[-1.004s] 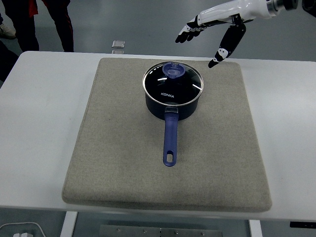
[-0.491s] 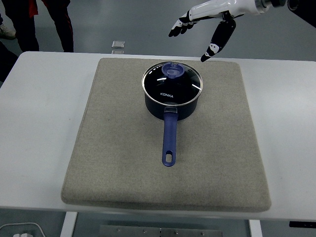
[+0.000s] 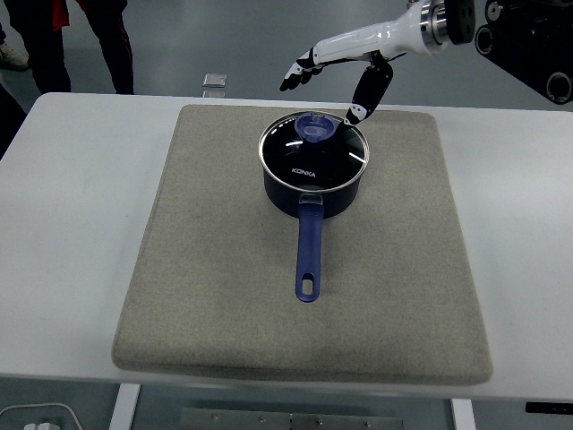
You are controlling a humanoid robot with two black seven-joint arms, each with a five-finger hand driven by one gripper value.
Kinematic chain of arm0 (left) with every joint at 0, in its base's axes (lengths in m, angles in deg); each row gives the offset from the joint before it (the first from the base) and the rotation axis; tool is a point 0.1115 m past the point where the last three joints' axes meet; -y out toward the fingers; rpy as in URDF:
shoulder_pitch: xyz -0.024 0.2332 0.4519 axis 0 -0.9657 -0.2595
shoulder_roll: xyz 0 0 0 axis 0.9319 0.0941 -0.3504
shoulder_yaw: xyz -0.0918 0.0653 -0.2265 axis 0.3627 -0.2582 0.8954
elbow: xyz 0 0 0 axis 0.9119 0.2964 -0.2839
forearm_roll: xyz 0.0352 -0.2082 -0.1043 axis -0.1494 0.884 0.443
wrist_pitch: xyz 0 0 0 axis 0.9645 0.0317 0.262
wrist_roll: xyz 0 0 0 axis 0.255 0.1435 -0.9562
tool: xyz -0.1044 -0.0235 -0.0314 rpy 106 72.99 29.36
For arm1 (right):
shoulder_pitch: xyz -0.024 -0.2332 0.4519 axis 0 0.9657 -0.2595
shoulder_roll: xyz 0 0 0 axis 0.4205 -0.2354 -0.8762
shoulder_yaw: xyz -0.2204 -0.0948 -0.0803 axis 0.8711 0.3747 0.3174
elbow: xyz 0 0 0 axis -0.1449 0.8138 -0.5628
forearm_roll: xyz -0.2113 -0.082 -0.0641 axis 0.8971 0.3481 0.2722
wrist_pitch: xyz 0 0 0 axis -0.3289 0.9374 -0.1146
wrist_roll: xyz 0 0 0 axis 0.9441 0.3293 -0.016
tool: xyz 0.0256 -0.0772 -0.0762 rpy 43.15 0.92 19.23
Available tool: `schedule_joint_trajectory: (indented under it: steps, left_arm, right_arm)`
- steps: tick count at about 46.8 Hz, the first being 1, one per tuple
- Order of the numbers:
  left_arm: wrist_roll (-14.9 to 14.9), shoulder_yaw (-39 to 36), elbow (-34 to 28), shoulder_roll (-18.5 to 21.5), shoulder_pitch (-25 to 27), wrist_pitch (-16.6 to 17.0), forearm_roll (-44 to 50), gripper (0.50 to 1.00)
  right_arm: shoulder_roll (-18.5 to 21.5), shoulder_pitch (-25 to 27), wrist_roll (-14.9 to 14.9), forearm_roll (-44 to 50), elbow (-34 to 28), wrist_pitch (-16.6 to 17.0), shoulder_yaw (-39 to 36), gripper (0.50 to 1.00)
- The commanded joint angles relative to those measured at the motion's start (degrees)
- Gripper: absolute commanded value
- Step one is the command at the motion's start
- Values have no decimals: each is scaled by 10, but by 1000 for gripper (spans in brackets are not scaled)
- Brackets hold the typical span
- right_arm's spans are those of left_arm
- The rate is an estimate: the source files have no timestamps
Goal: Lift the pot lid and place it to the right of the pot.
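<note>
Setting: white bench [image 3: 81, 233] carrying a large grey felt mat [image 3: 206, 296]; beyond its far edge we see grey floor, a person's dark-trousered legs [image 3: 112, 45] at the far left corner, and a small pale object [image 3: 214, 81] on the floor whose kind we cannot tell.
Pot: a dark blue saucepan [image 3: 313, 190] sits on the far half of the mat, roughly midway between its left and right edges, its long blue handle [image 3: 308, 251] pointing toward the near edge.
Lid: a glass lid [image 3: 313, 145] with a blue knob [image 3: 316, 126] rests on the pot, not yet lifted.
Right hand: the white-and-black hand [image 3: 336, 76] reaches in from the far right corner, fingers spread wide and holding nothing, thumb pointing down just beside the knob.
Change: over the last second we see the hand travel leftward from the mat's far right area until it is above the lid.
Meaning: we judge the approach nearly complete; closing on the knob comes next.
Left hand: not in view.
Landing spot: the mat right of the pot lies bare.
</note>
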Motion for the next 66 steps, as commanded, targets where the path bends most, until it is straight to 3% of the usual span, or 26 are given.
schedule_joint_trajectory:
  steps: [1,66]
  left_arm:
    - [0,0,0,0,0,0,0,1000]
    - [0,0,0,0,0,0,0,1000]
  right_arm:
    - [1,6,0,1,-3,-16,1,917]
    - [23,44,0,-4,-7,-42,-3,917]
